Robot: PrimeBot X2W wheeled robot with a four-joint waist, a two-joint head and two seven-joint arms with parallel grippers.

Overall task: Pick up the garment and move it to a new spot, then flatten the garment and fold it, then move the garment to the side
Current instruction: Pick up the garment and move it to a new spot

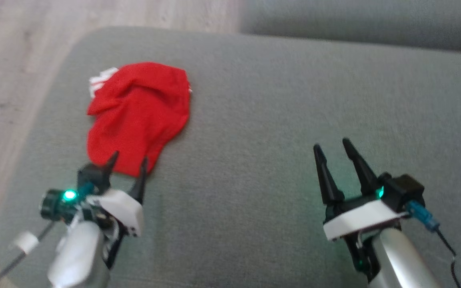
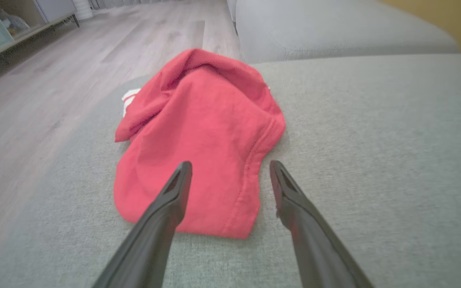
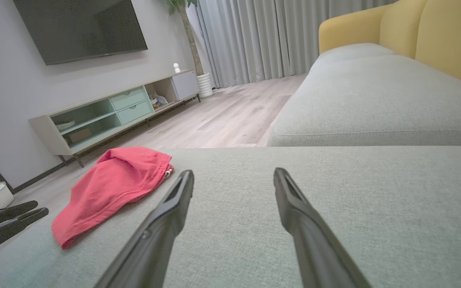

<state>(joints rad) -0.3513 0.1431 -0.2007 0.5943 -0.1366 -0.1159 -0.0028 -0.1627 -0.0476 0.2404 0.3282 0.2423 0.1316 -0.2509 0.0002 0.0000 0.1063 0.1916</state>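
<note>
Garment (image 1: 138, 116) lies on the seat cushion (image 1: 262, 100) toward its left end, just ahead of my left gripper (image 1: 130, 157), whose tips reach its near edge, my right gripper (image 1: 331, 144) well apart to the right over bare cushion, floor (image 1: 14, 60) to the left, second cushion (image 1: 354, 20) behind.

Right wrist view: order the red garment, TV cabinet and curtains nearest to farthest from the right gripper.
From the right gripper:
1. red garment, on the cushion, view's left.
2. TV cabinet, across the floor, along the wall.
3. curtains, at the room's far end.
</note>
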